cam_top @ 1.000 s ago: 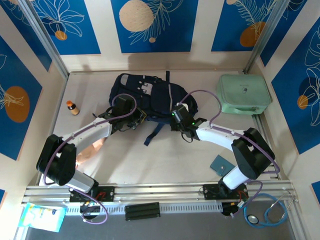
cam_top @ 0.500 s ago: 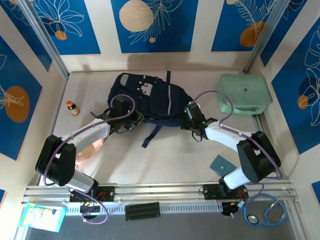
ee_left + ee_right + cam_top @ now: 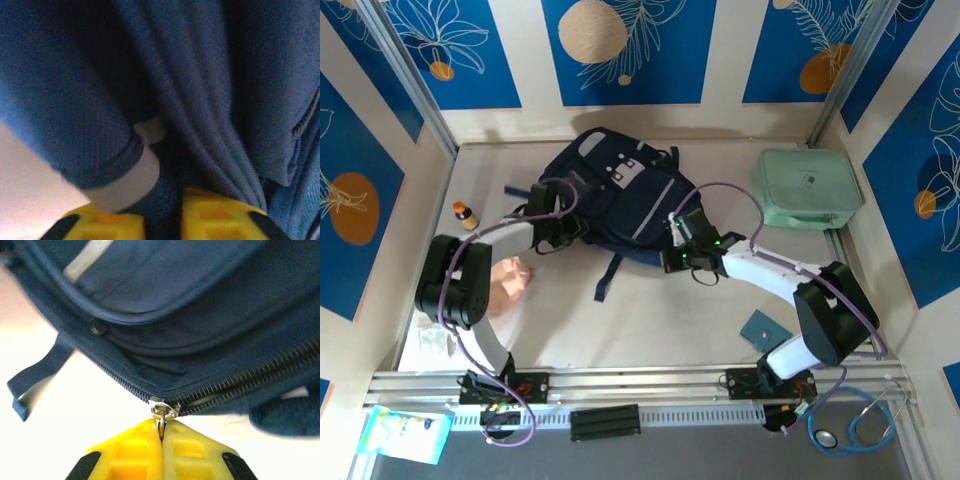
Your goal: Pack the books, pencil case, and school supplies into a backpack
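The backpack [image 3: 620, 195] lies flat near the middle of the table [image 3: 650, 320], towards the back, with its pale grey patches facing up and a dark strap [image 3: 608, 278] trailing towards the near edge; both arms reach in to it from either side.

The right gripper [image 3: 676, 258] sits at the backpack's near right edge. In the right wrist view its yellow fingers [image 3: 132, 450] are pressed tight together, pinching the small metal zipper pull [image 3: 162, 412] between their tips. The zipper [image 3: 240, 377] runs up and to the right from the pull, and the navy fabric of the backpack [image 3: 165, 285] lies directly beyond the fingertips; a pale edge shows in the slit just right of the pull, though what it belongs to is unclear.

The left gripper [image 3: 568, 228] is against the backpack's left side. In the left wrist view its yellow fingers [image 3: 220, 215] stand a narrow slit apart, pushed right into folds of blue fabric [image 3: 200, 90]; dark cloth seems to run down into the slit, but I cannot tell whether it is pinched or loose.

A teal-blue booklet [image 3: 763, 328] lies on the table near the right arm's base, well apart from the backpack; a mint-green case [image 3: 807, 188] sits at the far right; a small orange-capped bottle [image 3: 466, 215] stands at the left.
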Controlling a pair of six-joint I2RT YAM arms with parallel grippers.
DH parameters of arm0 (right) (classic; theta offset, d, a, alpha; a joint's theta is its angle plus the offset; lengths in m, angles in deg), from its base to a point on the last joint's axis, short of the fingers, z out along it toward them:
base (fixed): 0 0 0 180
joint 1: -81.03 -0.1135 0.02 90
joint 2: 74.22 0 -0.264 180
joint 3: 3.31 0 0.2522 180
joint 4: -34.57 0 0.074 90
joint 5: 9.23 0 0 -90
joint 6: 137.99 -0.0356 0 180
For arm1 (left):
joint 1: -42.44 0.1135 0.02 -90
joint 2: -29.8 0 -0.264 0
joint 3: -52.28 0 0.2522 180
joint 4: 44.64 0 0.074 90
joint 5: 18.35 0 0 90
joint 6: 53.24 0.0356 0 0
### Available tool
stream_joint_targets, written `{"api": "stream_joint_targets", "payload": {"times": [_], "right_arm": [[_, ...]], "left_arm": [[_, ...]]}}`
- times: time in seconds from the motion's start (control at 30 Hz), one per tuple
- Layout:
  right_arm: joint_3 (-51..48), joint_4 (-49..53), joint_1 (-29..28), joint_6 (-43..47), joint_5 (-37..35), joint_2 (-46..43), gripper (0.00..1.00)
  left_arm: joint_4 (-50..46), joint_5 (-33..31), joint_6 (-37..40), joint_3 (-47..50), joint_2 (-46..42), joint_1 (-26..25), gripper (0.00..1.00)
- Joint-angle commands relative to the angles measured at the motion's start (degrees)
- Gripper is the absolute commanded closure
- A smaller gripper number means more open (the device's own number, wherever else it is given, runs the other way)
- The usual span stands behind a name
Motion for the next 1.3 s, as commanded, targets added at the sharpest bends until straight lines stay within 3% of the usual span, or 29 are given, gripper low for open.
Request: {"api": "stream_joint_targets", "payload": {"times": [0.0,0.23,0.47,0.7,1.0,1.27], "right_arm": [[5.4,3.3,-4.1,-1.2,6.3,3.7,1.0],[19.1,8.5,-10.2,-4.3,8.1,14.9,1.0],[26.7,11.5,-13.4,-5.7,10.3,20.5,1.0],[28.3,11.6,-14.1,-6.0,11.9,21.3,1.0],[29.1,15.3,-14.8,-5.3,10.2,20.6,1.0],[31.1,20.6,-15.4,-4.8,6.1,20.9,1.0]], "left_arm": [[0.1,-2.9,4.2,-2.0,-1.3,1.8,0.68],[-3.1,-8.4,0.0,9.6,-13.1,4.7,0.49],[4.2,0.9,-12.0,19.9,-23.2,3.6,0.41],[17.1,5.2,-23.1,24.7,-21.9,-0.3,0.4],[28.9,3.5,-27.3,24.9,-13.5,-3.6,0.55],[30.1,1.9,-26.2,25.2,-9.5,-3.6,0.88]]}}
